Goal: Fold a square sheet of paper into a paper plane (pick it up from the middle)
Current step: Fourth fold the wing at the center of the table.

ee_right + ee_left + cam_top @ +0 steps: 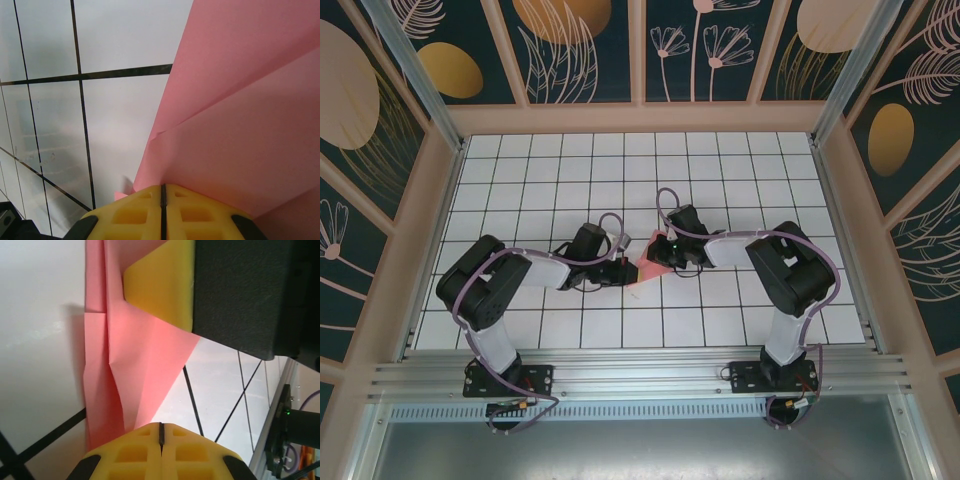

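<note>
Flanking creased paper [648, 262], left gripper [161, 434], right gripper [163, 194]

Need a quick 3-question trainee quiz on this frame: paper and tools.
1. True or false: the paper lies as a flat, uncreased square.
2. Pick one. The left tool has its jaws: A) wide open, B) shut, C) clamped on a cable.
3. Fill in: in the left wrist view, the yellow finger over the paper's far part belongs to the ____ tool.

Key
1. False: creases and overlapping layers show.
2. B
3. Right: it is the right tool, whose jaws are also shut.
</note>
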### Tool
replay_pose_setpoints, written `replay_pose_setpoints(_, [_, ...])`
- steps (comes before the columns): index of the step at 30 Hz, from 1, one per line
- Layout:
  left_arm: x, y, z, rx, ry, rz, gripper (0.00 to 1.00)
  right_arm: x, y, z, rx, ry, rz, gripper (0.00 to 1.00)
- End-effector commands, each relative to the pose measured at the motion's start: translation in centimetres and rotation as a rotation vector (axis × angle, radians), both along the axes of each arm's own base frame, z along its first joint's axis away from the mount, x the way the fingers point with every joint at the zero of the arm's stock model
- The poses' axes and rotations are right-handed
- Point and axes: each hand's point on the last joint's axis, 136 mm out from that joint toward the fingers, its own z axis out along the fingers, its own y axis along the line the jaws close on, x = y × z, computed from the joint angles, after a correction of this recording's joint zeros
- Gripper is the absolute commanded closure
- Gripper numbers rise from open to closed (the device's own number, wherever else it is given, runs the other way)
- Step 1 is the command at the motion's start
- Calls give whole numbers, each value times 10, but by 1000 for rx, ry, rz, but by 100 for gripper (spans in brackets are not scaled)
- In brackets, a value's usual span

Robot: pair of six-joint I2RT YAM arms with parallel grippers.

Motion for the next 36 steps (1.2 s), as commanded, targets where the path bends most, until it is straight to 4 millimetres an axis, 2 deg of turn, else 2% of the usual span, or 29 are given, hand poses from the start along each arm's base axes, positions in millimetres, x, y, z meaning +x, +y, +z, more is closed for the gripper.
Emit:
replay_pose_setpoints(1, [8, 6, -11, 84, -42, 7, 99, -6, -12, -20, -72, 44, -7, 89])
replay_pose_setpoints(6, [12, 16, -26, 161, -52, 28, 100, -6, -13, -21, -78, 47, -7, 89])
replay_pose_setpoints(10, [7, 21, -40, 188, -23, 29, 100, -7, -13, -21, -79, 47, -5, 89])
replay_pose_setpoints(13, [1, 25, -51, 204, 15, 36, 100, -5, -13, -21, -83, 44, -7, 89])
replay_pose_setpoints(18, [-17, 26, -53, 165, 74, 17, 100, -1, -13, -15, -83, 25, -13, 89])
replay_pose_setpoints(20, [-21, 22, -45, 119, 81, 8, 100, 1, -11, -11, -79, 17, -9, 88])
replay_pose_setpoints(22, [-23, 13, -28, 39, 67, -12, 99, 2, -9, -11, -81, 18, -3, 89])
replay_pose_setpoints(27, [-2, -4, 23, -69, -29, -8, 93, -2, -11, -15, -85, 28, -2, 88])
replay_pose_setpoints(30, [10, -9, 44, -91, -88, 13, 91, -3, -10, -15, -83, 28, -2, 89])
replay_pose_setpoints(34, [21, -9, 39, -65, -99, 42, 90, -3, -10, -16, -84, 26, -1, 89])
replay_pose_setpoints(36, [20, -10, 26, -61, -64, 43, 90, -3, -10, -15, -79, 25, 0, 89])
